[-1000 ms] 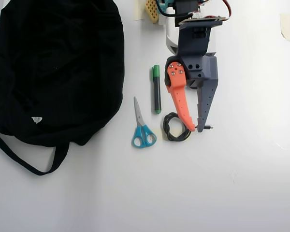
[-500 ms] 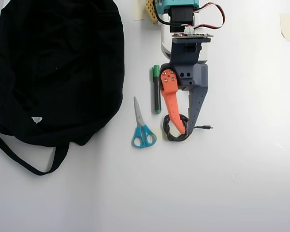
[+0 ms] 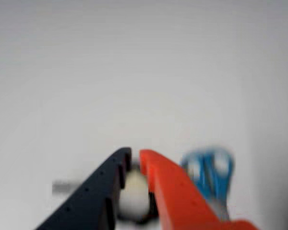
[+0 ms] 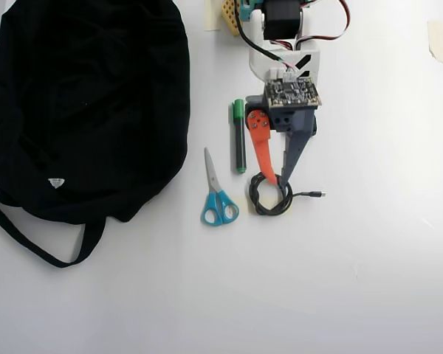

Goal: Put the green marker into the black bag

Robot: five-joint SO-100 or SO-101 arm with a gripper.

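Lying untouched at the far left of the overhead view, the black bag (image 4: 85, 110) — strap trailing toward the lower left, small white tag showing, nothing of the marker in it yet. Resting next on the white worktop (image 4: 369, 243), the blue-handled scissors (image 4: 218, 193), points up. Sitting just right of those, the green marker (image 4: 239, 136), upright in the picture with its green cap at the top, in the same spot as a second ago and still apart from the arm. Narrowing over the last second, the jaws (image 4: 274, 181) — orange and dark fingers formerly spread wide, now drawn nearly together, gripping nothing, tips dropping over the coiled black cable (image 4: 269, 198) rather than the marker. Confirming this in the blurred wrist view: tips almost meeting, only a thin slit between, scissors smeared blue at right. Suggesting, as a judgement, a misaimed descent — needing a shift left and a reopening before any grasp.
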